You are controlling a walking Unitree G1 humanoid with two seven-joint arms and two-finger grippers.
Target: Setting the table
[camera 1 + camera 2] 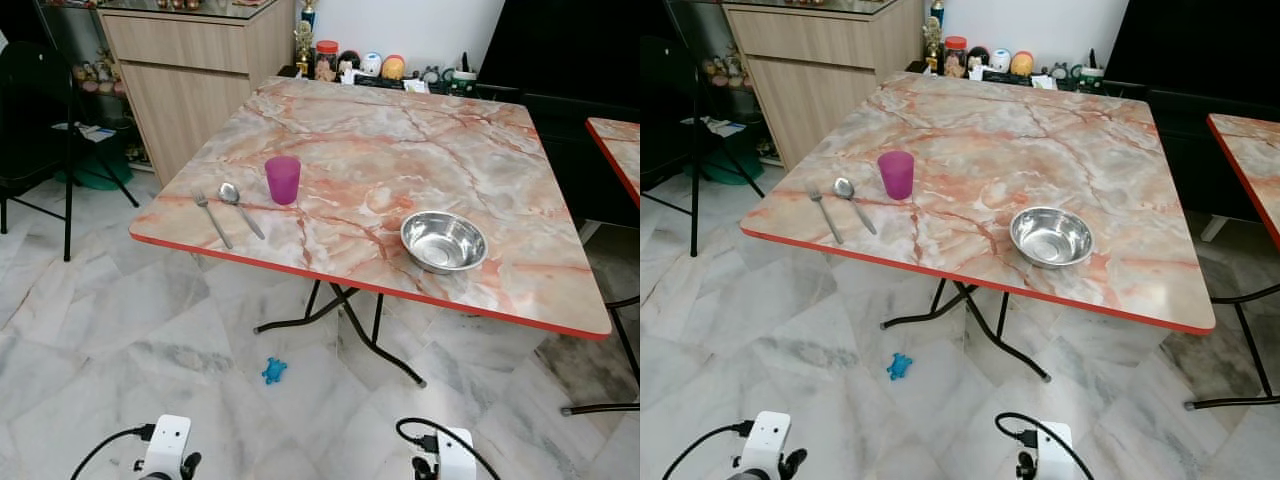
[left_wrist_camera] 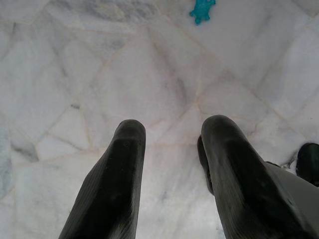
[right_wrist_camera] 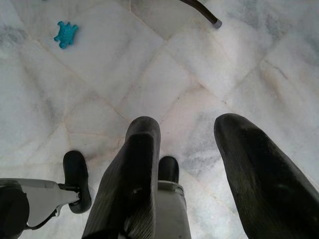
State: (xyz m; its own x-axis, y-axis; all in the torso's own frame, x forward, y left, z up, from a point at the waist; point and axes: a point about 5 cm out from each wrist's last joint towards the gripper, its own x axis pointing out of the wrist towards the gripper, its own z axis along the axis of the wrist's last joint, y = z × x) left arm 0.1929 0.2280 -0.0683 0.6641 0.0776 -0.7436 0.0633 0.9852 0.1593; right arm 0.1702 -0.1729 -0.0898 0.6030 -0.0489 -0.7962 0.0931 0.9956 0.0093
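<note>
A marble-patterned table [image 1: 400, 150] with a red edge stands ahead of me. On its near left lie a fork [image 1: 211, 219] and a spoon [image 1: 240, 207] side by side, with a purple cup [image 1: 282, 179] just right of them. A steel bowl [image 1: 443, 241] sits near the front edge to the right. Both arms hang low over the floor. My left gripper [image 2: 169, 137] is open with nothing between its fingers. My right gripper [image 3: 192, 129] is open too, holding nothing.
A wooden cabinet [image 1: 190, 70] stands at the back left beside a black chair [image 1: 45, 120]. Jars and small figures [image 1: 360, 65] line a shelf behind the table. A second table's corner [image 1: 620, 150] is at right. A small blue toy [image 1: 274, 371] lies on the marble floor.
</note>
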